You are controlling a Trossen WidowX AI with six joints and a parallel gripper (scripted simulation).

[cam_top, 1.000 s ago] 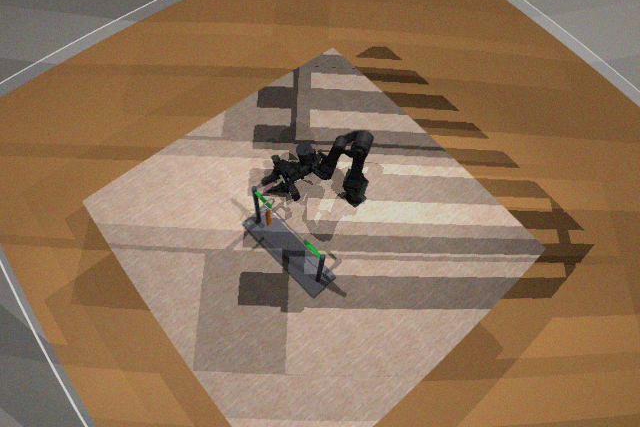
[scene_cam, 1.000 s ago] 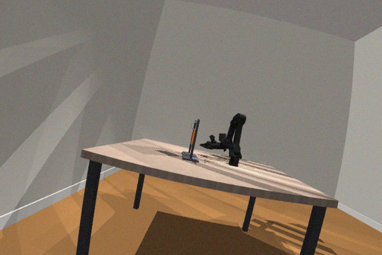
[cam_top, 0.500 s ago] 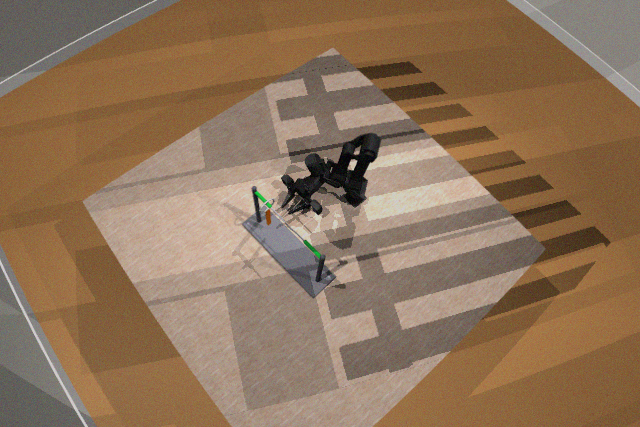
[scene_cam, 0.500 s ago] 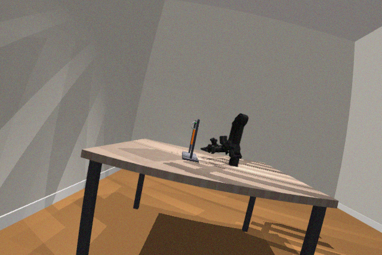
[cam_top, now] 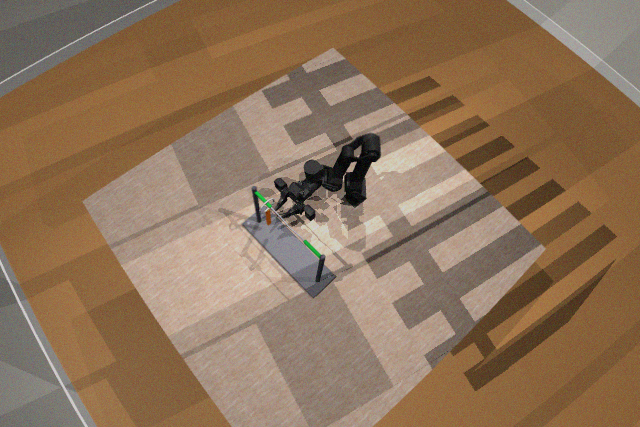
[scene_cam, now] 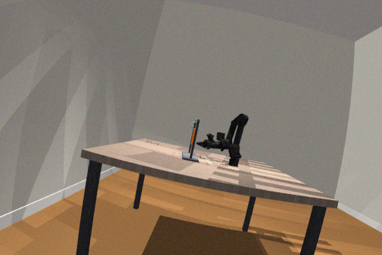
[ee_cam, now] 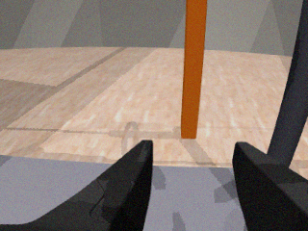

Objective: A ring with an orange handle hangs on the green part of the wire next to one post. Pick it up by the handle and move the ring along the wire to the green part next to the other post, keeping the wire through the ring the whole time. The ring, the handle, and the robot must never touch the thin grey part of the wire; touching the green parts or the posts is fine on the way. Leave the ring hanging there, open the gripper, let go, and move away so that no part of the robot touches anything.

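The ring [cam_top: 268,201] [scene_cam: 193,124] hangs on the green part [cam_top: 261,198] of the wire near the far-left post [cam_top: 256,209] in the top view. Its orange handle [cam_top: 268,217] [scene_cam: 193,137] [ee_cam: 193,72] points down. My gripper [cam_top: 280,211] [scene_cam: 197,143] [ee_cam: 192,150] is partly open and empty, low on the arm's side of the wire. In the wrist view the handle stands ahead, laterally between the fingertips, with its lower end just above them. The fingers do not hold it. The thin grey wire [cam_top: 296,231] runs to the other green part [cam_top: 312,248]. The ring is outside the wrist view.
The other post [cam_top: 320,269] stands at the opposite end of the grey base [cam_top: 289,251] [scene_cam: 185,155] [ee_cam: 48,185]. In the wrist view the near post [ee_cam: 294,91] rises right of the handle, behind the right finger. The base spans the lower part of that view.
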